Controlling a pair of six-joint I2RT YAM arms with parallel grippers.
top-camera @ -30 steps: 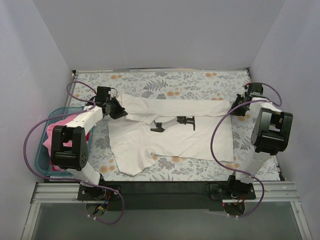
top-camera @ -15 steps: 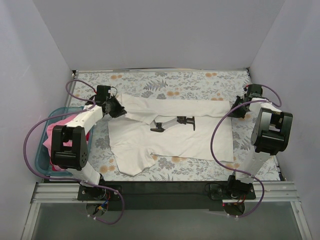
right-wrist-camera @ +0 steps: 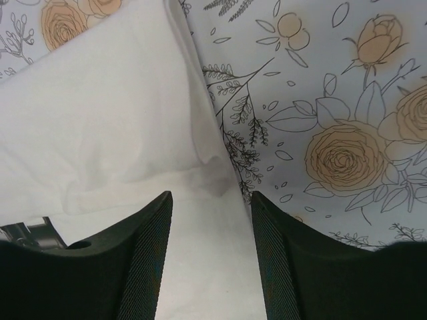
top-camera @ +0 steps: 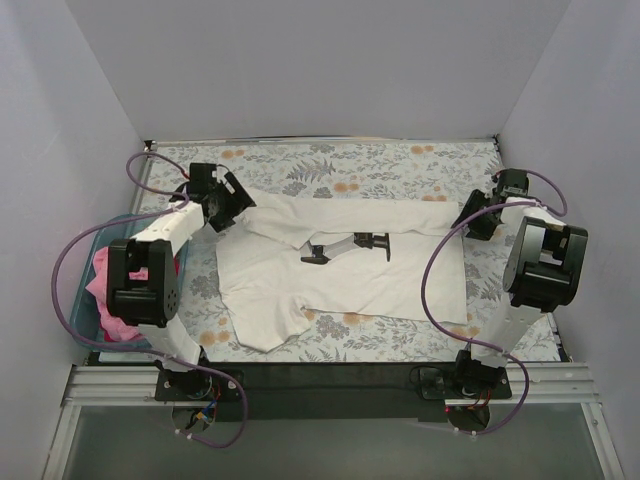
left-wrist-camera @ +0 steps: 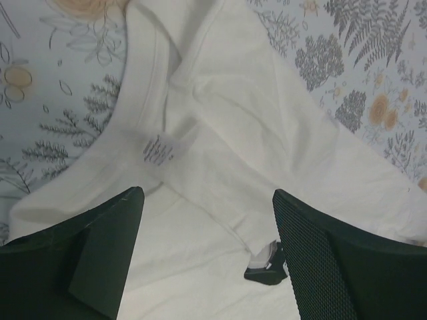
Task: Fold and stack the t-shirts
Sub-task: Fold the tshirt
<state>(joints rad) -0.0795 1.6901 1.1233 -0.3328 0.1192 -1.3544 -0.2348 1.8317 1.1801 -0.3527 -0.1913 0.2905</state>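
The white t-shirt (top-camera: 340, 270) lies spread on the flowered table, its far edge folded down toward the middle. My left gripper (top-camera: 236, 206) hovers open over the shirt's left end; in the left wrist view the gripper (left-wrist-camera: 207, 193) has nothing between its fingers, with the collar and its label (left-wrist-camera: 160, 148) below. My right gripper (top-camera: 470, 221) stands open at the shirt's right end, where the right wrist view has the gripper (right-wrist-camera: 210, 197) above flat white cloth (right-wrist-camera: 100, 127). The pink t-shirt (top-camera: 105, 292) lies bunched in the basket.
A teal basket (top-camera: 80, 315) sits at the table's left edge beside the left arm. A black and grey print is on the white shirt, partly under the folded flap (left-wrist-camera: 267, 265). White walls close in the table on three sides.
Both grippers have opened and let go of the white shirt's folded edge. The left gripper has drawn back a little up and to the left; the shirt lies still.
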